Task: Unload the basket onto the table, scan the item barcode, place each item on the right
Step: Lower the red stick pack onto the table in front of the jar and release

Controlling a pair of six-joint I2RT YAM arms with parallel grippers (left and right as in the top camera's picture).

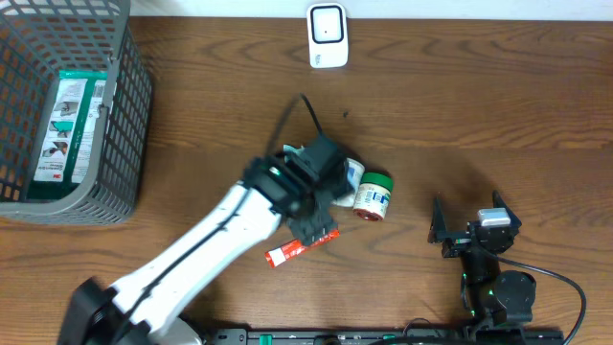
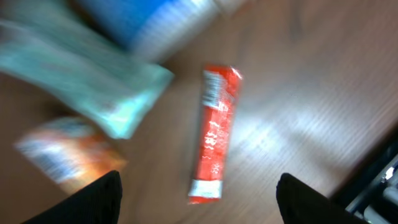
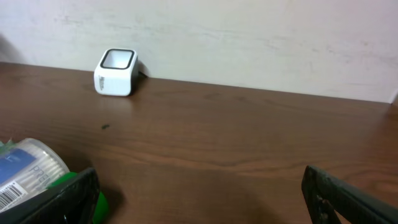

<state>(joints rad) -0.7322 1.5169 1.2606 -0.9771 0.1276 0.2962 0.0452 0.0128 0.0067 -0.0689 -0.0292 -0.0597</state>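
Note:
My left gripper hangs open over the middle of the table, with nothing between its fingers. Below it in the blurred left wrist view lies a red packet flat on the wood, its white end between my two fingertips. From above the red packet sits just in front of the gripper. The white scanner stands at the table's far edge, also seen as the scanner in the right wrist view. My right gripper rests open and empty at the front right.
A green-lidded jar and a blue-and-white container lie beside the left gripper. A teal packet and an orange packet lie near the red one. A grey basket holding a box stands at the far left.

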